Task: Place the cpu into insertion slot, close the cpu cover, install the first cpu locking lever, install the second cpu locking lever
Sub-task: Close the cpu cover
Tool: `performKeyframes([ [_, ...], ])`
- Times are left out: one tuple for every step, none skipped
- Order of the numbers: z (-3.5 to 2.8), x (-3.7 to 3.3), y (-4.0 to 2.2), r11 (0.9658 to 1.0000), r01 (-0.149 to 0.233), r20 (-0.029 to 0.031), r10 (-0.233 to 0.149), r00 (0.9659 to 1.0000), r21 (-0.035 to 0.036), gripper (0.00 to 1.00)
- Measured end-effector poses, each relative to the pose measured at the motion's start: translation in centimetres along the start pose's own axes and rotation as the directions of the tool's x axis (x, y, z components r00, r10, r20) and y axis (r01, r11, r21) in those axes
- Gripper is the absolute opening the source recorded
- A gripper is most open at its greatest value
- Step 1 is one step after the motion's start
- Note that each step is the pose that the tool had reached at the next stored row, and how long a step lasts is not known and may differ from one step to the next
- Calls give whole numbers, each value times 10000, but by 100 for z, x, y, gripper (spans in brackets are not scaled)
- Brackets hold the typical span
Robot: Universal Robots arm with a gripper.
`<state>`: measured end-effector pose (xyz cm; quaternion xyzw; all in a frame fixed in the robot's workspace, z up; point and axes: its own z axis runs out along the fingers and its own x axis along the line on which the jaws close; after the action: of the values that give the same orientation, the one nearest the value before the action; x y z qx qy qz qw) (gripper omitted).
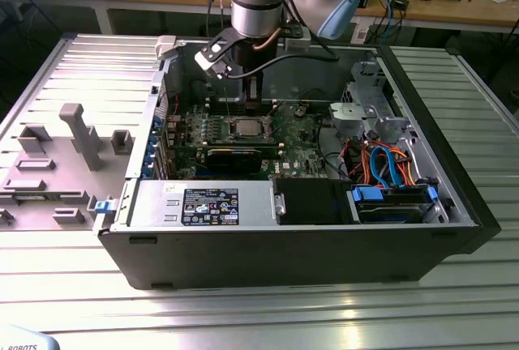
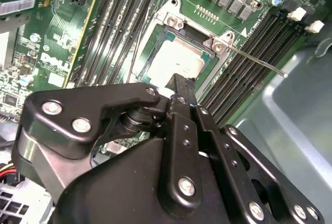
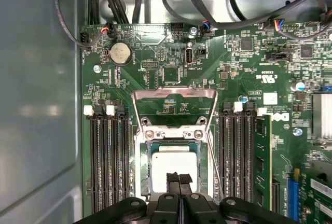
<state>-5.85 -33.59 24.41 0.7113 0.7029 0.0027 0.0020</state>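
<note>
One cpu (image 3: pixel 171 162) lies flat in slot (image 3: pixel 139 167), directly under claw (image 3: pixel 179 178) tips, edges parallel to memory slots (image 3: pixel 106 162). Claw clenched, nothing between its fingers. Cover (image 3: pixel 174 93) hinged open just beyond claw.

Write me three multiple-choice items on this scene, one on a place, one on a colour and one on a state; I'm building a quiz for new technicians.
1. Where is the tip of the gripper?
A. over the cpu
B. over the coin battery
C. over the drive cables

2. What colour is the motherboard?
A. red
B. green
C. white

3. How is the cpu cover?
A. shut over the chip
B. swung open
C. lying outside the case

Answers:
1 A: in the first wrist view the tip sits over the pale chip in the insertion slot.
2 B: the board is green in every view.
3 B: the frame is tilted back from the socket, leaving the chip bare.
</note>
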Motion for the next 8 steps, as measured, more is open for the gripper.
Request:
performKeyframes([
  [-22,0,0,10000,0,10,0,10000,0,11],
  [-36,0,0,10000,0,17,0,10000,0,11],
  [-58,0,0,10000,0,32,0,10000,-1,11],
  [-73,0,0,10000,-1,43,1,10000,-1,11],
  [-93,0,0,10000,-1,57,1,10000,-1,11],
  [-114,0,1,10000,0,71,0,10000,-1,11],
  [-134,0,0,10000,0,88,0,10000,-1,11],
  [-155,0,0,10000,-1,116,1,9999,-1,11],
])
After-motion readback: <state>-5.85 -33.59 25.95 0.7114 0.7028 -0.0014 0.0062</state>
